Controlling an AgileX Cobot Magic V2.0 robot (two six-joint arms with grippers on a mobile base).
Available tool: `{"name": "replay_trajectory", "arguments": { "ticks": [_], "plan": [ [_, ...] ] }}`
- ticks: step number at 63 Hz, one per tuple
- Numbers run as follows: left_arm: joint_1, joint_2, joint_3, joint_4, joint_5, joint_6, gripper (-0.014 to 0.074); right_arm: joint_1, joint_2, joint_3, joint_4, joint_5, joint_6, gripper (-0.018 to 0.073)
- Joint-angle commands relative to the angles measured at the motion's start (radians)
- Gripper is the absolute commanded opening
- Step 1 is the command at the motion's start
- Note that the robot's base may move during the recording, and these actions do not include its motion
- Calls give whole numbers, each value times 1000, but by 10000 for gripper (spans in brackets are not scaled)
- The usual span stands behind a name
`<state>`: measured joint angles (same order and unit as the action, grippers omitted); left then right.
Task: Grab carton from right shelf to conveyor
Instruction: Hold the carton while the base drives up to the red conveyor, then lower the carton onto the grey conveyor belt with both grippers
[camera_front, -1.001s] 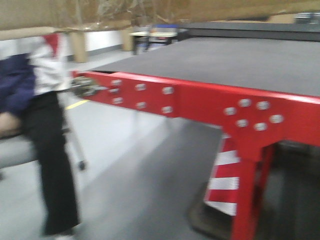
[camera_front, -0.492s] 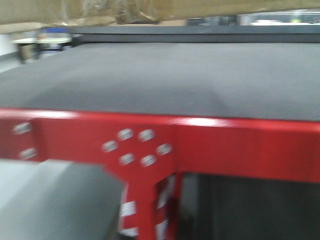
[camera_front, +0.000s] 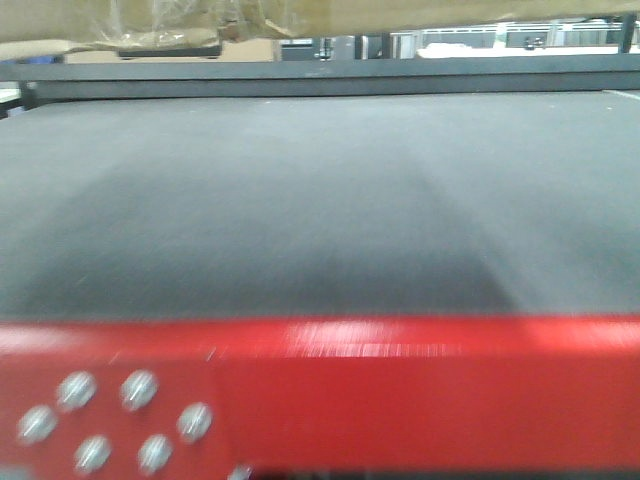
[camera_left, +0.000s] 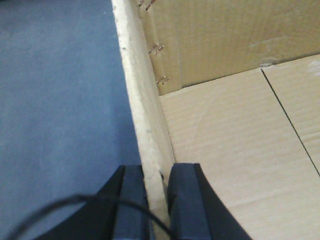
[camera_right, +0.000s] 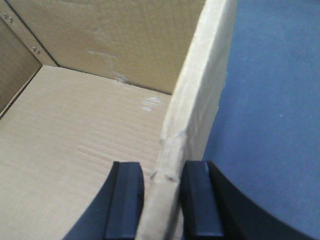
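The carton (camera_left: 240, 140) is an open brown cardboard box hanging between both arms. My left gripper (camera_left: 157, 200) is shut on its left wall, one finger inside and one outside. My right gripper (camera_right: 162, 200) is shut on the right wall of the carton (camera_right: 75, 140) in the same way. In the front view only the carton's taped lower edge (camera_front: 150, 20) shows along the top. The conveyor (camera_front: 320, 200) is a dark grey belt with a red front edge (camera_front: 400, 390), lying below the carton (camera_left: 60, 100) (camera_right: 275, 100). The right shelf is out of view.
A black far frame (camera_front: 320, 75) bounds the belt at the back. Silver bolts (camera_front: 110, 420) sit in the red edge at the lower left. Blurred racks and equipment (camera_front: 480, 40) stand beyond the conveyor.
The front view has swung and closed in on the conveyor. The seated person and the floor at the left have left the frame. The belt now fills most of the view.
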<state>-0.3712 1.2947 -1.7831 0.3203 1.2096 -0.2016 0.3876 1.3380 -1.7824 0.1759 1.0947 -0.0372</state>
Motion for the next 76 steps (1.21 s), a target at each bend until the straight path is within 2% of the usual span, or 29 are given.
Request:
{"name": "replay_trajectory", "arguments": {
  "ticks": [1, 76],
  "plan": [
    [10, -11, -1, 156, 0, 16, -8, -5, -21, -8, -14, -7, -31, -70],
    [10, -11, -1, 156, 0, 16, -8, -5, -21, -8, -14, -7, -31, -70]
  ]
}}
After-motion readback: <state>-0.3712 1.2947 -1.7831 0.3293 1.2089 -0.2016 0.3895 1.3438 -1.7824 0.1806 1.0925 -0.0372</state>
